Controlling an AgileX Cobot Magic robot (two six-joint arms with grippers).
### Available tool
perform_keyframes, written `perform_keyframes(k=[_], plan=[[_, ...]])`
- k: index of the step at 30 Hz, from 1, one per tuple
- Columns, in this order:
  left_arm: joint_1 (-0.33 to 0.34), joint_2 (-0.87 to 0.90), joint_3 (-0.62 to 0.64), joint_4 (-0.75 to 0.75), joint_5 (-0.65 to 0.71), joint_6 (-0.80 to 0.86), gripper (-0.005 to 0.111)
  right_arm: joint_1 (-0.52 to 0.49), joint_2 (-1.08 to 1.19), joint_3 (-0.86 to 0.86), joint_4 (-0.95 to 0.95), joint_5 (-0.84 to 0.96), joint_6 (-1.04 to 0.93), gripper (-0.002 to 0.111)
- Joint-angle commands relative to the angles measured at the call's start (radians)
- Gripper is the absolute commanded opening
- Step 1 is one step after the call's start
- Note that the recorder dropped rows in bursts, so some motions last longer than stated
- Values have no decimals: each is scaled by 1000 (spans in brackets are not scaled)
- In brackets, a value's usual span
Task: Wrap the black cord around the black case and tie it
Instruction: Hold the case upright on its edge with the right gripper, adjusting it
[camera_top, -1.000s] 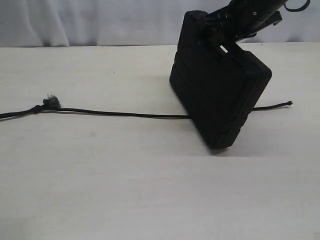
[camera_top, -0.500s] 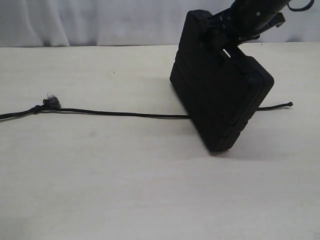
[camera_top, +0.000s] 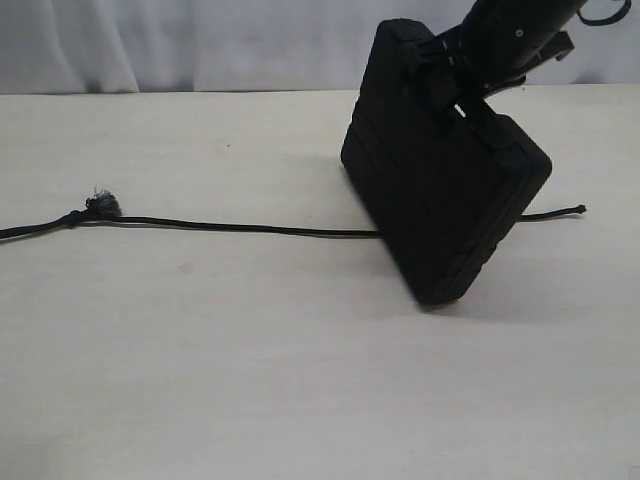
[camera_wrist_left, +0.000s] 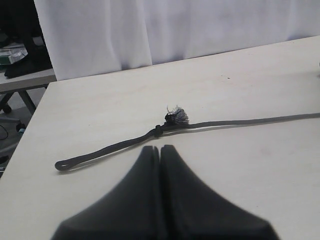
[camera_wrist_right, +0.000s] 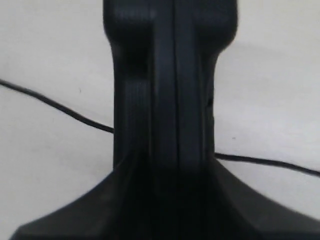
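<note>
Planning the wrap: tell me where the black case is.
Exterior view, right of centre: the black case stands tilted on a corner across the black cord, its top in the right pincer.

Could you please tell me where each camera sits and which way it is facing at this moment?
Exterior: off the arms, raised, looking across the table toward a white curtain; the right gripper, at top right, holds the tilted black case.
Left wrist: above the table, facing the knotted, tufted black cord; left gripper in foreground, jaws shut.
Right wrist: looking down the case's seamed edge, jaws flanking it.
Shared: all three show the cord.
</note>
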Motion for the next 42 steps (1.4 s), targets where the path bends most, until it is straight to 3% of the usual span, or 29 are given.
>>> perform_keyframes(k=[1,42], plan=[[-7,-3,2,-8,-13,-1,0,1,10,11,-14,40,-7,37],[-7,-3,2,-8,-11,-1,0,1,-25,-58,11,55,-2,37]])
